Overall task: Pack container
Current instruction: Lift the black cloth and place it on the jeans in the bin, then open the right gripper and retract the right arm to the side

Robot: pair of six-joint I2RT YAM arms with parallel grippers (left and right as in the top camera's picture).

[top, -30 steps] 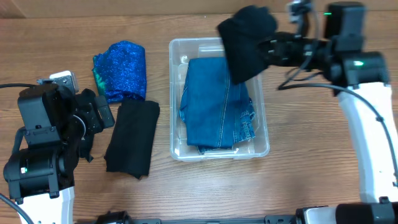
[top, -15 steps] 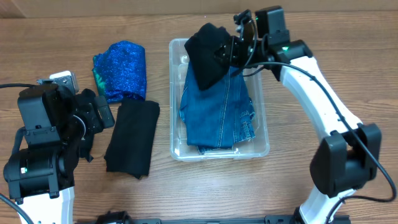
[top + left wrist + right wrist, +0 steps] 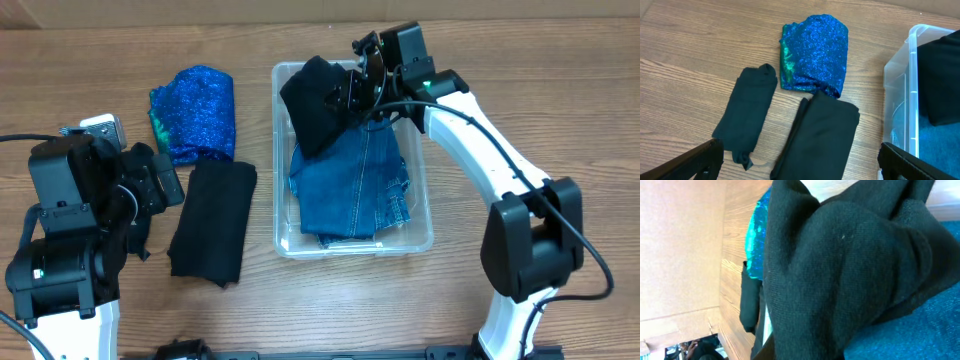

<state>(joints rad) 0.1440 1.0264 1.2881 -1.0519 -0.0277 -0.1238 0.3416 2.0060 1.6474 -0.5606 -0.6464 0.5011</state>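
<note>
I saw the wooden table (image 3: 240, 320) with the clear container (image 3: 425, 238) at its middle. Folded blue jeans (image 3: 350, 190) lay inside. My right gripper (image 3: 362, 85) was clamped on a black garment (image 3: 315, 100) over the container's far left corner. My left gripper (image 3: 150, 190) stood wide apart at the left.

Brightness: you have bright, even light from overhead on the table (image 3: 80, 60) in every view.
Shadows: soft and faint, hugging the objects.
Glare: pale reflections on the container (image 3: 900, 110) wall, at 3 o'clock in your left wrist view; the blue sequined cloth (image 3: 815, 55) sparkles.
Focus: the black cloth (image 3: 840, 265) fills your right wrist view, slightly soft; elsewhere sharp.
</note>
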